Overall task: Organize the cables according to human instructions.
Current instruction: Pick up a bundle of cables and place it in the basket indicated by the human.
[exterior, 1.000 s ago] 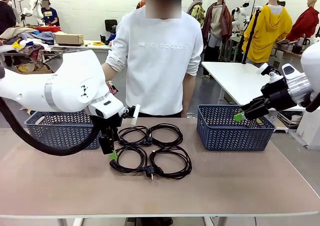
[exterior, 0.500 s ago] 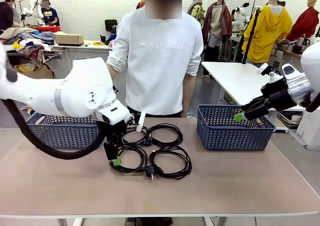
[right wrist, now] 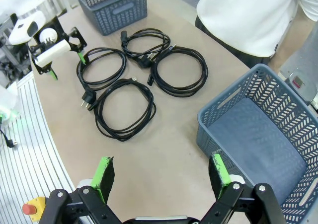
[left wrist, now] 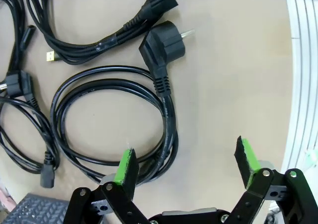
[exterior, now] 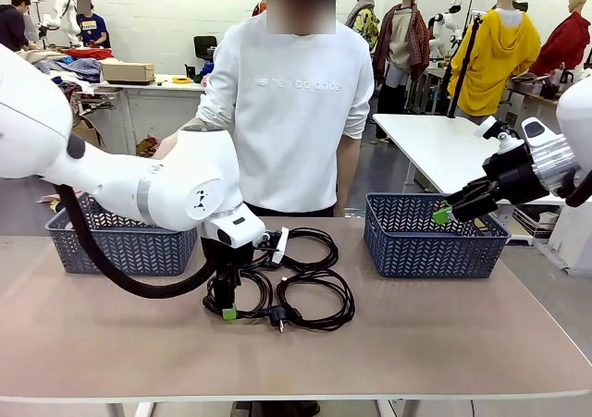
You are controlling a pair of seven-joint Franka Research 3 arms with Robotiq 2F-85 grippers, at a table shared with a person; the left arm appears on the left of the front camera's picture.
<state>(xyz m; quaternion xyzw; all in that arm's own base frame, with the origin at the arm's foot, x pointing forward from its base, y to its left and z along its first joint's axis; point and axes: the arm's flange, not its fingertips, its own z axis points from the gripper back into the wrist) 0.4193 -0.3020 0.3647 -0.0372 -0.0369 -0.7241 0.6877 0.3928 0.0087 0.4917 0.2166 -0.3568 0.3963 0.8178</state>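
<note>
The left claw, spread wide, hovers over the centre-left cable coil, seemingly starting a pickup; next, lower and pinch its cord.

Bright, even room light comes from overhead, and the desk carries only soft, pale shadows; a slightly darker patch lies beneath the left fingers. In the left wrist view the cables ahead of those fingers are sharp, with thin shadows hugging them, and a plug pin glints. To the right of the fingers the pale rail is nearly washed out and bows. In the right wrist view the right fingers look sharp, the desk's edge to their left curves, and the basket to their right stretches toward the corner.
</note>
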